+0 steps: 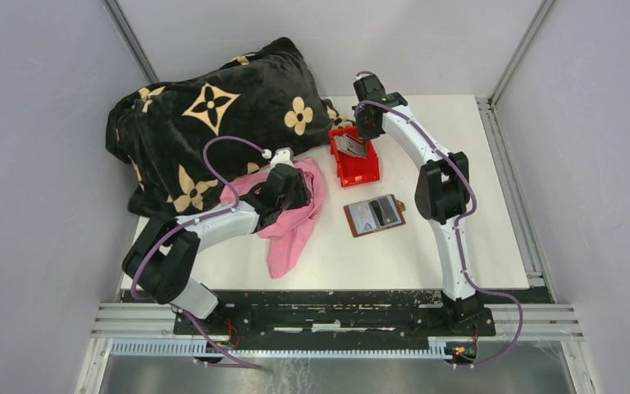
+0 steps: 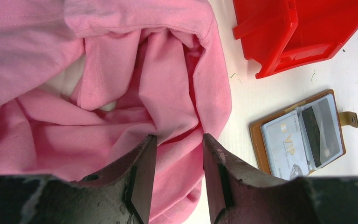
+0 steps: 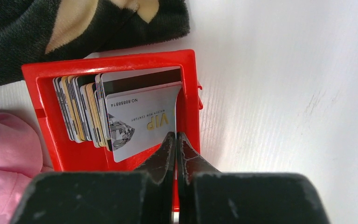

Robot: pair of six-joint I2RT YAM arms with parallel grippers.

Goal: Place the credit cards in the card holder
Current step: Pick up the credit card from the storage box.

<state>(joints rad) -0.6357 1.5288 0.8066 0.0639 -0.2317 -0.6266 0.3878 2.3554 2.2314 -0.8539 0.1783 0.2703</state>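
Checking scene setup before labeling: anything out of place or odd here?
Yes. A pink cloth lies crumpled beside the red bin, and the left gripper hangs open over it, away from the credit cards. The front VIP card sits askew in the stack.

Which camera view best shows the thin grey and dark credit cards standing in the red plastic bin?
Right wrist: the thin credit cards stand on edge in the red plastic bin, VIP print readable. Top external shows only a small grey patch inside; left wrist shows just the bin's outside.
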